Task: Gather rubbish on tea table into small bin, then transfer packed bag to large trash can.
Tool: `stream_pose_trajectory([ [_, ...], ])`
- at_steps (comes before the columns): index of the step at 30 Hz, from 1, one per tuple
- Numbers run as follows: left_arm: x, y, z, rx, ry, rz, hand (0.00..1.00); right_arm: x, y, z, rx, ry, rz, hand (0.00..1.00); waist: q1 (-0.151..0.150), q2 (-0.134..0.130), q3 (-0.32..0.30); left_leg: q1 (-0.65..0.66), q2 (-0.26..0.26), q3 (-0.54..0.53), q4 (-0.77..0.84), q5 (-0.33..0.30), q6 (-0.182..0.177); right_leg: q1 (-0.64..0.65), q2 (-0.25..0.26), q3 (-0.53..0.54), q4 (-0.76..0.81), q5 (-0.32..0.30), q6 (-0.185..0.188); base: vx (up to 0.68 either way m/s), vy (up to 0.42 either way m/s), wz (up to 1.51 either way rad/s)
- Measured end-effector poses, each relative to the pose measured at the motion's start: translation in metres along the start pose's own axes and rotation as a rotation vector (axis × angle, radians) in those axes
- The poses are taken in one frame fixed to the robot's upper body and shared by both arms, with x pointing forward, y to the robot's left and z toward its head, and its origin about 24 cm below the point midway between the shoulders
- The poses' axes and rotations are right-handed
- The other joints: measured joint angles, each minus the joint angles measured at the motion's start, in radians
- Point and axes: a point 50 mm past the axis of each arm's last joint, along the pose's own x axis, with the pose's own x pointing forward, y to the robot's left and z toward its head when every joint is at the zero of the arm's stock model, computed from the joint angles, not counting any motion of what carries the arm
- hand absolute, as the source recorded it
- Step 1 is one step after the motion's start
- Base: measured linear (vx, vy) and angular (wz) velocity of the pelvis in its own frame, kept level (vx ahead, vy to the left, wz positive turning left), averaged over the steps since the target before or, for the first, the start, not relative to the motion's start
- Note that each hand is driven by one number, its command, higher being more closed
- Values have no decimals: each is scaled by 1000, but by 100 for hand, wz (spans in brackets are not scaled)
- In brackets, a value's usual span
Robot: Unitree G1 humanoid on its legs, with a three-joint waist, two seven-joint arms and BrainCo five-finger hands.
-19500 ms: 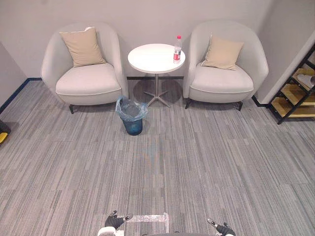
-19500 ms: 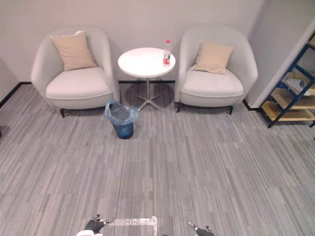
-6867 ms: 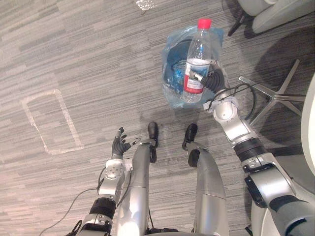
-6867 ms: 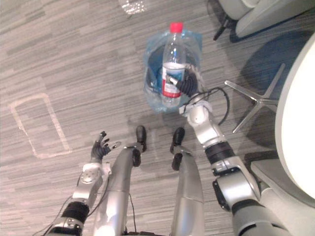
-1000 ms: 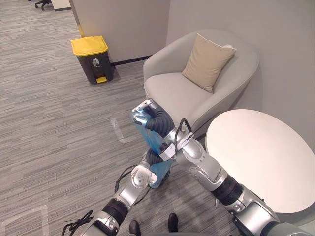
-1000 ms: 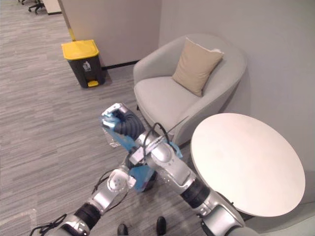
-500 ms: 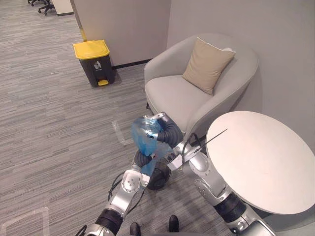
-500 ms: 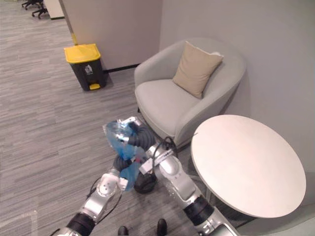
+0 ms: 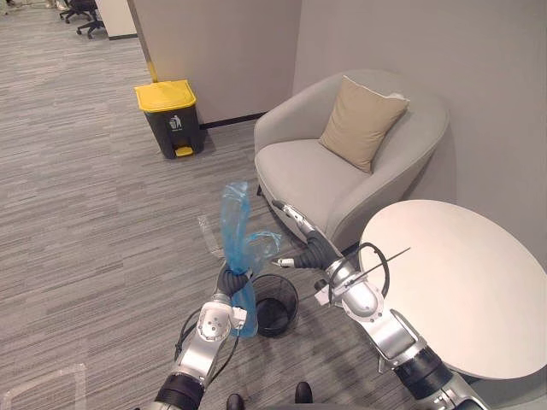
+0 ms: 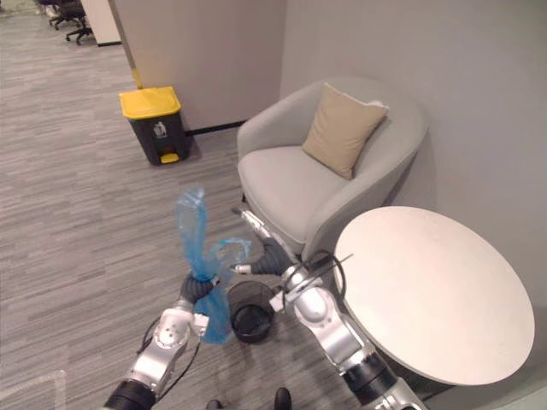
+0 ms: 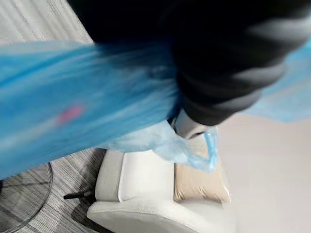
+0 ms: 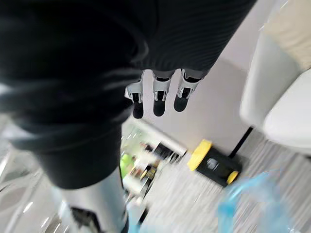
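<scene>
- We are gripping the bag [image 9: 234, 218] by its neck, left hand [image 9: 232, 280] curled round it.
- The bag is hanging just beside the bin [image 9: 279, 307], at its 9 o'clock.
- We are holding our right hand [image 9: 303, 243] flat and empty near the bag.
- The can [image 9: 171, 118] is standing at 11 o'clock.

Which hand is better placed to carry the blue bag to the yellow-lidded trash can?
Left. The left hand is already curled round the neck of the blue bag. The right hand is open beside it and holds nothing.
</scene>
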Motion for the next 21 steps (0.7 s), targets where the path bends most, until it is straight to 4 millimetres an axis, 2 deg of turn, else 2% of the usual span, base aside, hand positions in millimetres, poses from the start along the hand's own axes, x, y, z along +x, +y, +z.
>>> stream_pose_trajectory([
  [3,-7,8,-14,-18,56,37,100,-13,-13,-13,19,74,-117,0,0,0,0,0,-2,-1,0,0,0,1,-1,-1,0,0,0,0,0,0],
  [5,-12,12,-21,-29,84,54,100,-22,-14,-21,31,122,-152,0,0,1,0,0,-5,-3,0,0,1,1,-2,-4,0,0,0,-2,9,3],
  [7,-14,16,-30,-33,126,70,100,-32,-11,-38,54,209,-167,0,-1,1,1,3,-8,-8,0,1,2,1,-2,-8,-3,-1,1,-17,19,6],
  [9,-21,22,-47,-56,204,104,100,-51,-1,-69,102,384,-181,0,0,3,1,6,-8,-14,0,1,1,4,-5,-12,-7,-4,6,-23,12,5],
  [10,-23,24,-51,-59,222,108,100,-56,1,-76,111,427,-181,0,0,4,2,6,-8,-15,0,0,0,4,-6,-13,-7,-7,9,-6,11,4],
  [11,-28,25,-61,-77,270,112,100,-70,5,-92,128,524,-183,0,0,7,4,5,-10,-16,0,-2,-3,4,-8,-14,-7,-9,12,-2,10,3],
  [12,-30,26,-65,-83,286,117,100,-74,7,-97,134,552,-182,0,0,8,5,5,-11,-17,0,-3,-4,4,-9,-14,-7,-11,16,-3,16,3],
  [16,-55,31,-109,-128,509,145,100,-131,29,-147,268,926,-212,0,0,14,9,5,-13,-17,0,-6,-6,5,-11,-15,-7,-13,19,0,0,0],
  [21,-78,29,-134,-142,649,140,100,-173,48,-167,357,1158,-213,0,3,22,21,22,-12,-14,0,-10,-9,20,-11,-12,-7,-16,20,1,1,-1],
])
